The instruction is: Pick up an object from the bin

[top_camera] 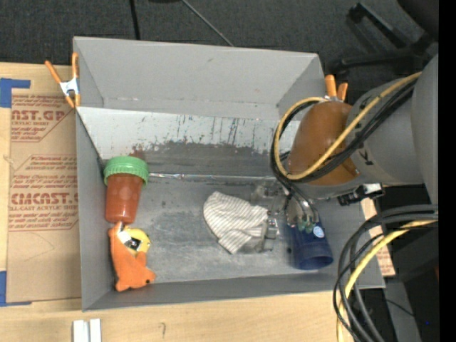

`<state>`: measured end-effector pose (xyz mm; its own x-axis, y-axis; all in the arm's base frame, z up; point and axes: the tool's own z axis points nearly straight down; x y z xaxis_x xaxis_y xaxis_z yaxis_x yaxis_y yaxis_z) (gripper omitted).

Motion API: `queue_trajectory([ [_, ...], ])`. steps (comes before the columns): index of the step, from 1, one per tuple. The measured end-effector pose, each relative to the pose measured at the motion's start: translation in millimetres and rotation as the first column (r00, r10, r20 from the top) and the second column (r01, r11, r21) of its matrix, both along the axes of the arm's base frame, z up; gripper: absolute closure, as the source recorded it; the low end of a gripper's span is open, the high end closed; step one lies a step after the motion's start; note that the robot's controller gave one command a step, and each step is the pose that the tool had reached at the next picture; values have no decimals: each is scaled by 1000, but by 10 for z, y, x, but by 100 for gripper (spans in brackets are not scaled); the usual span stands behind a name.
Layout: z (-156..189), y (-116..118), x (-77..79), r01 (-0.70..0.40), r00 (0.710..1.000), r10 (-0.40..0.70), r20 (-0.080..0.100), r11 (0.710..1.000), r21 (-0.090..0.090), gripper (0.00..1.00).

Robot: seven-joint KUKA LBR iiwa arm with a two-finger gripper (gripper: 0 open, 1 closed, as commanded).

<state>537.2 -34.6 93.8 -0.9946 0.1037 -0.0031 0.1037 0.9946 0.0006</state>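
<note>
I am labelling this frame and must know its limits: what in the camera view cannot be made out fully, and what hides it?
The blue cup-like thing, camera view: upper end hidden by the gripper.
The striped white cloth, camera view: right edge behind the gripper; whatever lies beneath is covered.
The grey bin, camera view: right wall hidden by the arm.

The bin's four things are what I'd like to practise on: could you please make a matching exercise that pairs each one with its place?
Things
1. bottle with green cap
2. orange plush toy
3. striped white cloth
4. blue cup

Places in the bin
A. lower right, beneath the arm's wrist
B. middle of the floor, right beside the hand
C. lower left corner
D. along the left wall, just above the toy

Pairs: 1-D, 2-C, 3-B, 4-A
</note>
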Motion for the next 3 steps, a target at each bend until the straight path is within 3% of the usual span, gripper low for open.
queue_trajectory([
  [1,-235,77,-9,-269,963,269,0,963,-1,100],
  [2,-235,77,-9,-269,963,269,0,963,-1,100],
  [3,1787,30,-38,-251,968,251,7,968,-4,100],
])
